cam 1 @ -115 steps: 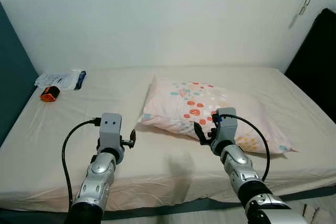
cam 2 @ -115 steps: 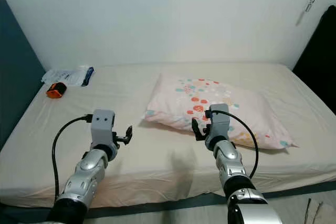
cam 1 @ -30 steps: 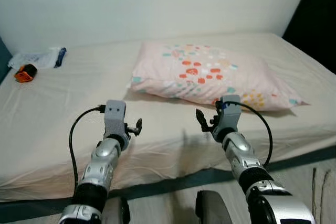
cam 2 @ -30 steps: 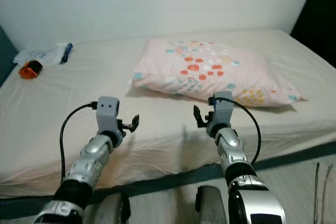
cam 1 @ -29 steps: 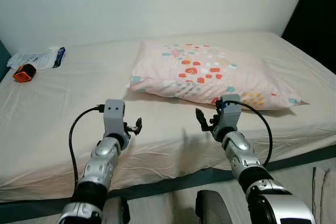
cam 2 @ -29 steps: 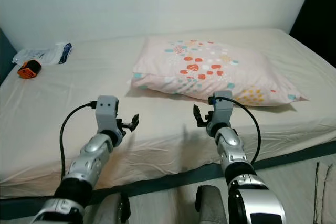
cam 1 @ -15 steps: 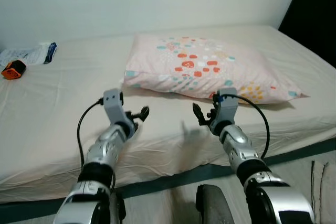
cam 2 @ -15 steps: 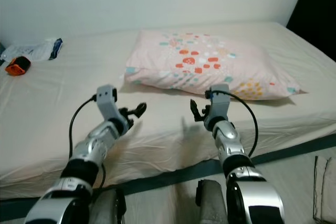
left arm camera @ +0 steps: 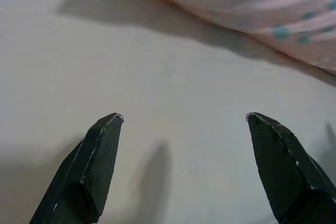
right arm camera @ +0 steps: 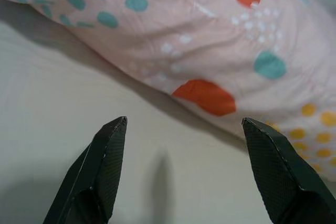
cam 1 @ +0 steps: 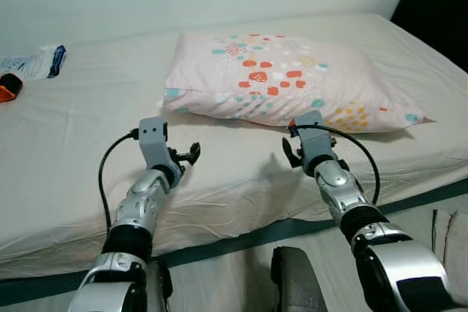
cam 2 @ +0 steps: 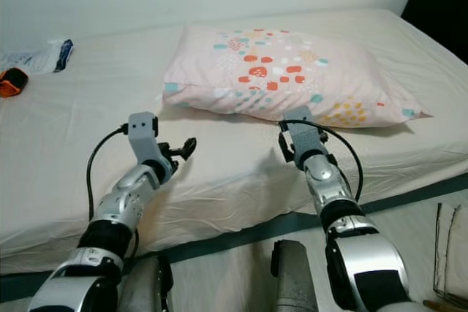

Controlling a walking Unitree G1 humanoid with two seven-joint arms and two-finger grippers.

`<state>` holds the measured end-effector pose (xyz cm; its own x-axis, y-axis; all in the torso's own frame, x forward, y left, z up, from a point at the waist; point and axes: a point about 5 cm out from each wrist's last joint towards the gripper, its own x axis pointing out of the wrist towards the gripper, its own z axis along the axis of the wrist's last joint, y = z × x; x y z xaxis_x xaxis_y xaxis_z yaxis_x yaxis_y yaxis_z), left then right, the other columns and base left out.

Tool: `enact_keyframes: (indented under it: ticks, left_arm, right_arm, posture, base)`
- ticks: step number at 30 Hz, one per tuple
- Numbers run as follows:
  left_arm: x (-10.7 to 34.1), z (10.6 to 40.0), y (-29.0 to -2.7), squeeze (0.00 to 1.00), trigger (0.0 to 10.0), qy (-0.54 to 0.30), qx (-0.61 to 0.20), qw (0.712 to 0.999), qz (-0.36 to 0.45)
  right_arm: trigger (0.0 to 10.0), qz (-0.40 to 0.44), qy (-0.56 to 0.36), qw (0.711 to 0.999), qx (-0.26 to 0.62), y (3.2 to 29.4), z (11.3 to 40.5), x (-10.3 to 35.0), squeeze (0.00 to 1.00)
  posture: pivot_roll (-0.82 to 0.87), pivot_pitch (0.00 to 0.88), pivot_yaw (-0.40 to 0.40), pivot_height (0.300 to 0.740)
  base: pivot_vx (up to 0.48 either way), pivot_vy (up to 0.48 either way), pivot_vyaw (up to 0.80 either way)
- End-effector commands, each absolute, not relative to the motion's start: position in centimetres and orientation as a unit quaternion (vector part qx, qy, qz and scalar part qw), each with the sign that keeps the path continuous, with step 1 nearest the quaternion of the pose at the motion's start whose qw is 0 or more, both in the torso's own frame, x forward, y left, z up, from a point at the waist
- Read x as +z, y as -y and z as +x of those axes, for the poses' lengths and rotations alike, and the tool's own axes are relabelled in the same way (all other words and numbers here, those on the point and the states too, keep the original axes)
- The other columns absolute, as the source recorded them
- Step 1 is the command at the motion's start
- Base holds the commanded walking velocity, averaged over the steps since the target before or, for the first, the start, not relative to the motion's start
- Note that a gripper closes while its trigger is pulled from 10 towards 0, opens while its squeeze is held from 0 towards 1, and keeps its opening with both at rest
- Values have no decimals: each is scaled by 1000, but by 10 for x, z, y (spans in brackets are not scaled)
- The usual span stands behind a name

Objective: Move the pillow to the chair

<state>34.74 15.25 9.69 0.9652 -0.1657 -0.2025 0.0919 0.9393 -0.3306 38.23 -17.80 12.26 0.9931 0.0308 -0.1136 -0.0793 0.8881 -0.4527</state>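
A pink pillow [cam 1: 285, 82] with coloured dots lies flat on the beige bed [cam 1: 73, 129], a little right of the middle. My right gripper [cam 1: 291, 153] hovers low over the sheet just short of the pillow's near edge, open, with the dotted pillow [right arm camera: 210, 40] close ahead of the right gripper [right arm camera: 184, 120]. My left gripper [cam 1: 191, 155] is open too, over bare sheet short of the pillow's near left corner [left arm camera: 252, 3]. Nothing sits between the fingers of the left gripper [left arm camera: 184, 116]. No chair can be made out.
A clear plastic packet [cam 1: 33, 63] and an orange object [cam 1: 4, 87] lie at the bed's far left. The dark bed frame [cam 1: 241, 239] runs along the front edge, with pale floor below. A dark hanging mass [cam 1: 439, 5] stands at the back right.
The camera has drawn nearer to the bed and shifted, so the pillow looms larger. My right gripper has come closer to the pillow's near edge. Both grippers stay open.
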Motion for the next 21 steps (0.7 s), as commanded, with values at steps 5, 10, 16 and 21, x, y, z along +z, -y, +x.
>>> enact_keyframes:
  ticks: [5, 10, 16, 21]
  left_arm:
    - [86, 333, -174, 0, 10000, -121, -36, 981, -146]
    - [80, 323, -185, 0, 10000, -124, -21, 988, -86]
    - [66, 296, -203, 0, 10000, -123, 25, 992, 20]
    - [64, 293, -199, 0, 10000, -113, 67, 989, -62]
  right_arm:
    - [10000, -216, -59, 975, 3, 180, 387, 129, 0]
    - [10000, -154, -61, 986, 11, 174, 386, 125, 0]
    - [10000, -32, -35, 996, 74, 159, 365, 100, 0]
    - [10000, -15, -42, 997, 57, 161, 352, 83, 0]
  posture:
    - [63, 169, -42, 545]
    - [53, 132, -55, 545]
    - [36, 69, -53, 550]
    - [24, 25, -50, 575]
  base:
    - [0, 0, 0]
    - [0, 0, 0]
    - [0, 0, 0]
    - [0, 0, 0]
